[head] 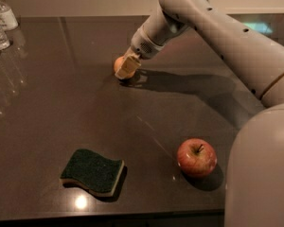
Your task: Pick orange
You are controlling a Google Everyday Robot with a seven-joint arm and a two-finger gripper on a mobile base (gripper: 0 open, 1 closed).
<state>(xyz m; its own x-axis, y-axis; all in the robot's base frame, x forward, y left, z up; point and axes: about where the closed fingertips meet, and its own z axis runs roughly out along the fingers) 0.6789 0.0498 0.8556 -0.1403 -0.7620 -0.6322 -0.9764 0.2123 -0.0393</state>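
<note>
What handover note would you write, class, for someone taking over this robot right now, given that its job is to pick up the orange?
Claw: low at the far side of the table, right against the orange and covering its right part. Whether it has a hold cannot be told.
Orange: on the table, not lifted.
Apple near right, sponge near left: both well apart from the claw, not part of the job.
Done: approach.
Left: take hold, unless that is already done, then lift the orange.
</note>
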